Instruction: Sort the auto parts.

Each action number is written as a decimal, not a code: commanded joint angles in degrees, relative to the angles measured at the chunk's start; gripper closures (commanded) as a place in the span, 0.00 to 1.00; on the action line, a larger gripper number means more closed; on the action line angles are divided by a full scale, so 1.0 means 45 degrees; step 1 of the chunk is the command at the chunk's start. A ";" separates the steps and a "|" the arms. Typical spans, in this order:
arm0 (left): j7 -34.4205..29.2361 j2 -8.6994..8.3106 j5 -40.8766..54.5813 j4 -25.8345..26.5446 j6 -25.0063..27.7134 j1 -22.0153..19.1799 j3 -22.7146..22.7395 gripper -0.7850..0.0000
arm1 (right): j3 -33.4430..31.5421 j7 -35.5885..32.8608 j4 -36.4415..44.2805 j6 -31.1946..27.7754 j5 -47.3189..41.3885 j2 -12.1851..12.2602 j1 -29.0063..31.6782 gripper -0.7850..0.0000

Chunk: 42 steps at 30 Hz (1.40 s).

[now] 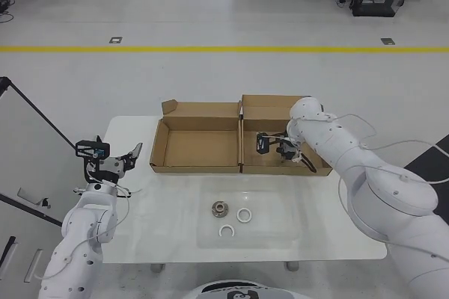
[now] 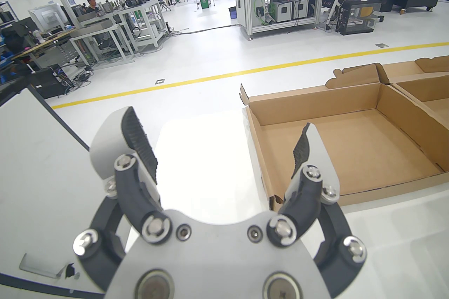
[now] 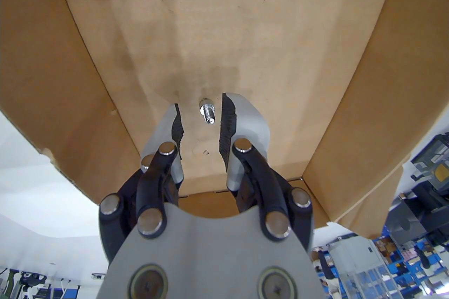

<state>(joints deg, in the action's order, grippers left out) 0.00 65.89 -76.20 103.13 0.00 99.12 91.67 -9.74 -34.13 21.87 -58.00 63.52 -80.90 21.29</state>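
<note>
Above: hub [image 1: 220,208] and two rings [image 1: 245,215] lie on the worktop [image 1: 172,239]. Left claw [image 2: 218,120] gapes near the left box [image 2: 350,139]. Your right claw [image 3: 201,104] stands open around the bolt [image 3: 207,111] lying in the right box [image 3: 245,16]; lift straight up, don't nudge it.

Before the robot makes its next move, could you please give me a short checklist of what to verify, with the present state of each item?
1. Right claw open: ok, its jaws stand apart.
2. Bolt free of that claw: ok, it sits between the jaws and touches neither.
3. Bolt inside the right box: ok.
4. Bolt at rest on the box floor: ok.
5. Left claw free: ok, open and holding nothing.
6. Table sorted: not ok, a metal hub and two white rings lie there.
</note>
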 commanded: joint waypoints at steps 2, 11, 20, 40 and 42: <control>0.0000 0.0000 0.0000 0.0000 0.0000 0.0000 0.0000 0.00 | 0.0000 0.0214 -0.0045 0.0000 0.0080 -0.0020 -0.0039 0.71; 0.0000 0.0000 0.0000 0.0000 0.0000 0.0000 0.0000 0.00 | 0.0000 0.1367 0.0128 0.0000 0.0028 0.0031 -0.0458 0.23; 0.0000 0.0000 0.0000 0.0000 0.0000 0.0000 0.0000 0.00 | -0.0005 0.3425 0.0635 0.0000 0.0146 0.0467 -0.1083 0.00; 0.0000 0.0000 0.0000 0.0000 0.0000 0.0000 0.0000 0.00 | -0.0772 0.6878 0.4142 0.0000 -0.1412 0.3057 -0.1327 0.00; 0.0000 0.0000 0.0000 0.0000 0.0000 0.0000 0.0000 0.00 | -0.0953 0.6908 0.4722 0.0000 -0.1713 0.3441 -0.1202 0.00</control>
<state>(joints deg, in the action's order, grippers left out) 0.00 65.89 -76.20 103.13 0.00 99.12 91.67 -13.59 -3.09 41.76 -58.00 56.56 -66.35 15.59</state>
